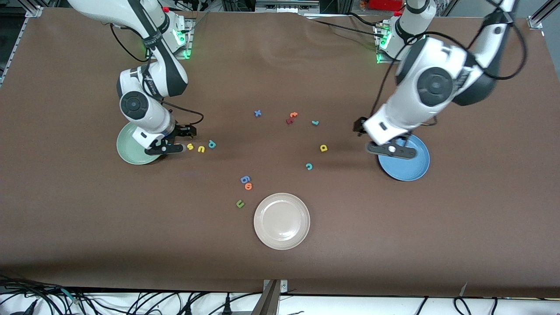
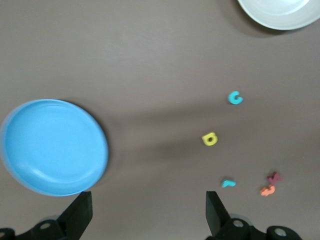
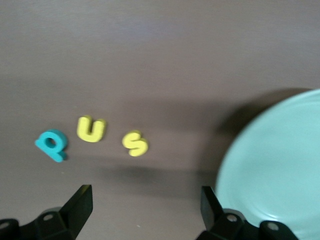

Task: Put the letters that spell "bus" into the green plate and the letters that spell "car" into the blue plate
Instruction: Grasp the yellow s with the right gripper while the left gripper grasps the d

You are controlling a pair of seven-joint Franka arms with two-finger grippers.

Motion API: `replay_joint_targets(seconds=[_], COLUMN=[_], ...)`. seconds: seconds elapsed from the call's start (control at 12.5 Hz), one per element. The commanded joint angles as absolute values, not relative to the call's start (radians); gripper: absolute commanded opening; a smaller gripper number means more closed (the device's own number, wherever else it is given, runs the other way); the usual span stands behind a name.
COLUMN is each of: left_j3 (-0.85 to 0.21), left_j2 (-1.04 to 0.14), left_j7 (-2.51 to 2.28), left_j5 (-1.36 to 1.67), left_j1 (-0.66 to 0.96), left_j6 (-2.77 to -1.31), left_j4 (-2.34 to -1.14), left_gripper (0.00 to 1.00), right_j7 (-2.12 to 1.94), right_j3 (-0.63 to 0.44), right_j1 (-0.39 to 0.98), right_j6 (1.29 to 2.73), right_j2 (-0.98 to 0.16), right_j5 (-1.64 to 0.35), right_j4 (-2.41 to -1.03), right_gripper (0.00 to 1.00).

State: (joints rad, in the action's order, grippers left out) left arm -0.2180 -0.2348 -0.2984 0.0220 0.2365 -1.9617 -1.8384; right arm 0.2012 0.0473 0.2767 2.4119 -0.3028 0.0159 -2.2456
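Observation:
The yellow "s" [image 1: 190, 146] [image 3: 135, 143], yellow "u" [image 1: 201, 149] [image 3: 91, 129] and teal "b" [image 1: 212, 144] [image 3: 51, 145] lie in a row on the table beside the green plate [image 1: 129, 151] [image 3: 275, 170]. My right gripper [image 1: 165, 146] [image 3: 145, 210] hangs open over the plate's rim and the bare table next to the "s". The teal "c" [image 1: 309, 166] [image 2: 235, 98], yellow "a" [image 1: 323, 148] [image 2: 209, 138] and teal "r" [image 1: 315, 123] [image 2: 228, 183] lie scattered mid-table. My left gripper [image 1: 390, 149] [image 2: 147, 212] is open and holds nothing, over the edge of the blue plate [image 1: 407, 168] [image 2: 52, 147].
A cream-white plate [image 1: 281, 221] [image 2: 280, 12] sits nearest the front camera. Other loose letters: a blue "x" [image 1: 257, 113], orange and dark red ones [image 1: 292, 117] [image 2: 270, 185], blue and orange round ones [image 1: 246, 182], and an olive "u" [image 1: 240, 203].

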Motion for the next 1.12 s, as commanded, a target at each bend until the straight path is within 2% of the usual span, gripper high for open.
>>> replay_joint_targets(seconds=[0.0,0.24,0.48,0.72,0.88,1.04], left_j3=[-0.207,-0.207,-0.206,-0.206,-0.204,-0.204], left_j2=[-0.210,-0.256,-0.369,-0.451,-0.501,-0.518], left_j7=[-0.382,-0.457,-0.547,-0.635,-0.676,-0.707], left_j5=[0.038,0.034,0.005,-0.095,-0.120,-0.150], left_j1=[0.316,0.363,0.406,0.408,0.413,0.414], left_j6=[-2.144,-2.343,-2.478,-2.555,-2.580,-2.580], left_j4=[-1.989,-2.089,-2.086,-2.074,-2.039,-2.020], left_gripper=[1.00,1.00,1.00,1.00,1.00,1.00], right_j7=[0.122,0.058,0.066,0.063,0.057,0.049], right_j3=[0.060,0.057,0.055,0.055,0.055,0.055], right_j1=[0.273,0.270,0.268,0.261,0.261,0.261], right_j6=[2.476,2.528,2.575,2.586,2.592,2.592], right_j2=[-0.333,-0.356,-0.382,-0.402,-0.410,-0.410], right_j5=[0.020,0.017,0.012,0.012,0.012,0.012], right_j4=[-2.249,-2.247,-2.247,-2.244,-2.244,-2.244], right_gripper=[0.96,0.96,0.94,0.87,0.68,0.59])
